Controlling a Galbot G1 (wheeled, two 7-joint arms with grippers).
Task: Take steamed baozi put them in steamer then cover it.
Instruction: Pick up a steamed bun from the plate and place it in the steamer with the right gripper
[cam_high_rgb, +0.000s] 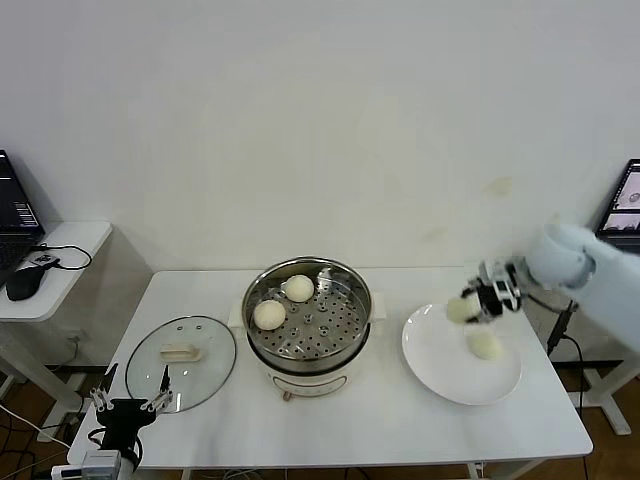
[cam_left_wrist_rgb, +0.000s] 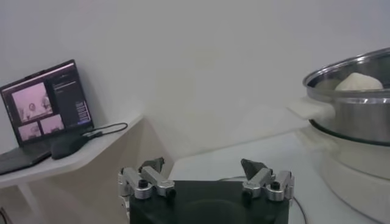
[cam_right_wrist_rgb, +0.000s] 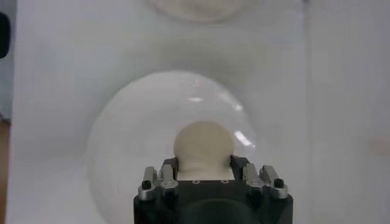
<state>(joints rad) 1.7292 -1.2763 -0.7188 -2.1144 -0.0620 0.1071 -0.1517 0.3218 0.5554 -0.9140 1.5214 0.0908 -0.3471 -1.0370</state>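
Right end effector pinches a round baozi — no long axis — above the plate; left end effector spread.

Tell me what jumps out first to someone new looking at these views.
The shiny round stainless-steel steamer sits mid-table with two cream-white round buns on its perforated tray. On the robot's right, the right end effector is shut on a third bun over the flat white round plate, where a fourth bun lies. The clear glass lid lies on the table left of the steamer, near the open, idle left end effector.
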